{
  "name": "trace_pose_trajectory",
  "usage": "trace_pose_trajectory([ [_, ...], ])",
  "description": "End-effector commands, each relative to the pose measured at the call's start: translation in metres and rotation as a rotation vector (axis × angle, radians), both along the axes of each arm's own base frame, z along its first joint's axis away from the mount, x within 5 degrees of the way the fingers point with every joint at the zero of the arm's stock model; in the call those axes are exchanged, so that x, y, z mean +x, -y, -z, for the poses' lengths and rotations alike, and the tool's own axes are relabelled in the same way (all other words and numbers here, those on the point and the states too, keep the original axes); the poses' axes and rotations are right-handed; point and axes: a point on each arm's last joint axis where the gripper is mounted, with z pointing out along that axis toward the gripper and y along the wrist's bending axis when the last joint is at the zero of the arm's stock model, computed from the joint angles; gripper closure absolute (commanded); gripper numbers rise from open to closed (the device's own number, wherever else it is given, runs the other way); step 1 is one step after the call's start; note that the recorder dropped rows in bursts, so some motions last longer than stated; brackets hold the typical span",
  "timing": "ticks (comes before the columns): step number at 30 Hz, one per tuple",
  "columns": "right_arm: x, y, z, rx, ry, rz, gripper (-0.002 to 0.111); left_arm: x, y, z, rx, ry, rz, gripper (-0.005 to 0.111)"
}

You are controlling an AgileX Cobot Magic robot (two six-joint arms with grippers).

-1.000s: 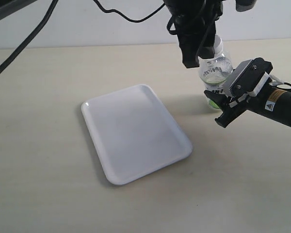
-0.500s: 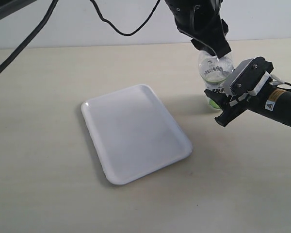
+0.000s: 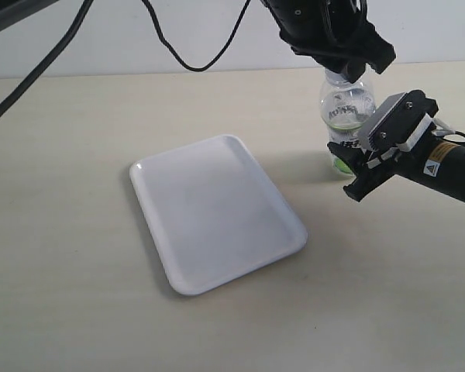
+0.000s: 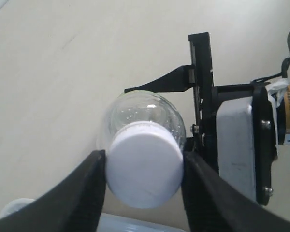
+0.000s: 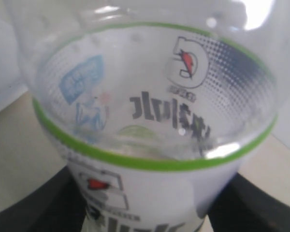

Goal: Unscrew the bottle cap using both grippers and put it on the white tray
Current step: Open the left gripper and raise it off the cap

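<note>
At the far right of the desk [image 3: 77, 294], to the right of the tray [image 3: 217, 213] with a strip of bare surface between, the bottle [image 3: 345, 116] stands upright. Its long axis is vertical, neck up, base on the desk.

The cap [image 4: 144, 164] sits on the neck with its flat top facing straight up, so its turning axis is in line with the bottle's. From these views I cannot tell how far it is loosened.

The left claw [image 3: 353, 68] comes down at a slant from above. In its wrist view the two black fingers [image 4: 89, 193] touch the cap's side wall on opposite sides, so it is clamped on the cap at a narrow setting.

The right claw [image 3: 349, 169] reaches in low from the right, roughly level. Its fingers sit on either side of the labelled lower body, gripping it at a middling width.

The coming move seems to depend on this two-handed hold: cap in the left claw, which is tilted off the bottle's vertical axis, so a wrist twist should spin the cap while the right claw stops the body turning. Once the cap is free, the tray lies to the left, on the left arm's own side.
</note>
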Motion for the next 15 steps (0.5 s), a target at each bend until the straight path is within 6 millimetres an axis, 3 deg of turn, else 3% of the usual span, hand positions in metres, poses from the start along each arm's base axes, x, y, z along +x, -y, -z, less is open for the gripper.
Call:
trace_pose_trajectory([
  [1,-0.006,0.003,0.014,-0.055,-0.105,-0.005,0.108,-0.005,0.001,-0.022,-0.095,0.029,-0.02,0.107],
  [10,-0.006,0.003,0.014,-0.055,-0.105,-0.005,0.108,-0.006,0.0,-0.04,-0.14,0.063,-0.031,0.107],
  [15,-0.006,0.003,0.014,-0.053,-0.106,-0.004,0.108,-0.005,-0.002,-0.04,-0.132,0.056,-0.033,0.107],
])
